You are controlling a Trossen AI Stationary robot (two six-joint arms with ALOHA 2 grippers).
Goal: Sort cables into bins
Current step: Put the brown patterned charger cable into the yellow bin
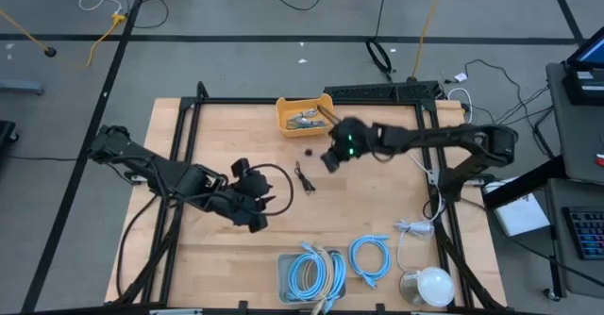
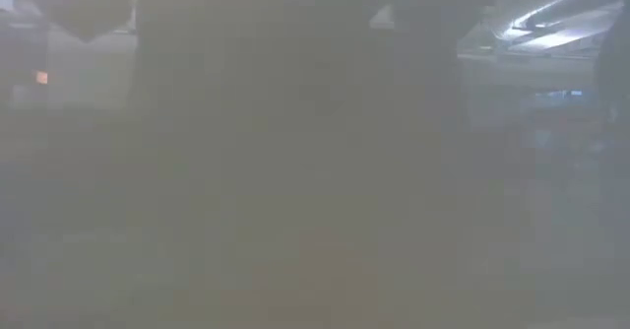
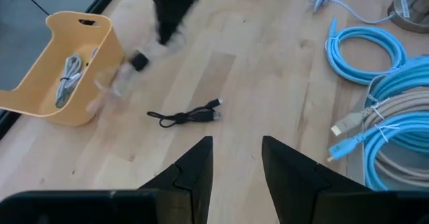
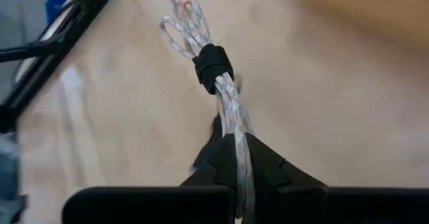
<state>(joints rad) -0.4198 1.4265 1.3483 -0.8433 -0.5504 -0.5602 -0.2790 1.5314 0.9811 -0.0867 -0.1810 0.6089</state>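
Observation:
My right gripper (image 1: 330, 158) hangs over the table just near of the orange-yellow bin (image 1: 304, 115), shut on a thin grey cable bundle (image 4: 201, 43) bound by a black strap. That bin holds a few thin cables (image 3: 67, 76). A short black cable (image 1: 304, 178) lies flat on the wood between the arms. My left gripper (image 3: 236, 153) hovers open over the table's middle left, with nothing between its fingers. The pale grey bin (image 1: 283, 275) at the near edge holds coiled light-blue cables (image 1: 307, 275) and a beige one (image 3: 402, 110). Another light-blue coil (image 1: 370, 258) lies beside it. My right gripper pinches the grey cable bundle between its two fingers, on the stretch (image 4: 232, 120) just behind the black strap (image 4: 213, 66). The fingers lie along the bundle and slant downward. The strapped part and its looped end (image 4: 179, 16) stick out past the fingertips above the wood.
A round white dome (image 1: 429, 285) and a loose white cord with plug (image 1: 415, 228) sit at the near right. The black frame rails (image 1: 189, 136) border the table. Bare wood lies between the orange-yellow bin and the near bin. The low view shows only blur.

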